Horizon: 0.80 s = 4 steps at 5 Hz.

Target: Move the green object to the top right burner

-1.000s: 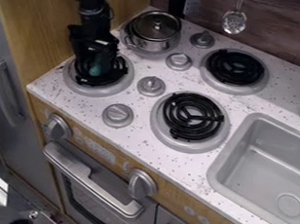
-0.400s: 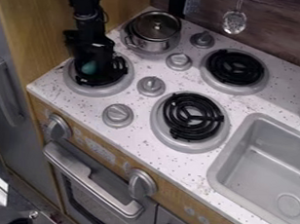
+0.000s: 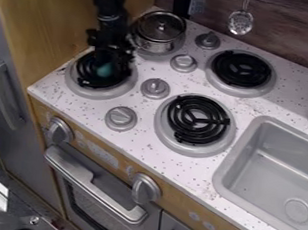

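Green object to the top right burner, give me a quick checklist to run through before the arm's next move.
1. Green object visible at the bottom left burner: ok.
2. Gripper right at the green object: ok.
3. Green object securely held: cannot tell.
4. Top right burner in plain sight: ok.
5. Green object on the top right burner: not ok, the move is still to be made.
6. Enough room between gripper and lidded pot: cannot tell.

speckled white countertop (image 3: pixel 144 147), black coil burners (image 3: pixel 223 70), grey knobs (image 3: pixel 121 117), lidded metal pot (image 3: pixel 157 28) toward the back, inset sink (image 3: pixel 276 169)
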### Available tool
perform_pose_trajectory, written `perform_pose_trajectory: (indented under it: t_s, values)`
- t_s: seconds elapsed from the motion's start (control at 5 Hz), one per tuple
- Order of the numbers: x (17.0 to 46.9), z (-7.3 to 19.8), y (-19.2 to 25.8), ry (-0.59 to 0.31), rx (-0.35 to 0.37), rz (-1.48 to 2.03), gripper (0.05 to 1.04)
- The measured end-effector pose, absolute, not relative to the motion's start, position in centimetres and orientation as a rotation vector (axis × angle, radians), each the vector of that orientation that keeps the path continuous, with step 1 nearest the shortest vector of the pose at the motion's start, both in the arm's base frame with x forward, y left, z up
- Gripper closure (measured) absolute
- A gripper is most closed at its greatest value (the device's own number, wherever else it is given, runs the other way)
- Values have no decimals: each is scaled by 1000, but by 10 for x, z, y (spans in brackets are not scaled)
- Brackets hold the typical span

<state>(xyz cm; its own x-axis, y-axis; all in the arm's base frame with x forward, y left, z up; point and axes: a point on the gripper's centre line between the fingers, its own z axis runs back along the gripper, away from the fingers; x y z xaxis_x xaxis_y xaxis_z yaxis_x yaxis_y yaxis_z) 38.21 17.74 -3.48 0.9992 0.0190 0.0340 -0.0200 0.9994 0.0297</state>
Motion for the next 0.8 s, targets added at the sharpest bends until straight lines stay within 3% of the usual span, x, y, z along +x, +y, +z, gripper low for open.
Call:
perform_pose_trajectory:
  t_s: [0.2, 0.4, 0.6, 0.8]
  values:
    - [400, -7, 139, -93, 68, -97, 634]
    - [412, 7, 94, -117, 57, -192, 634]
    - [415, 3, 70, -124, 36, -228, 634]
    - [426, -2, 46, -221, 8, -250, 634]
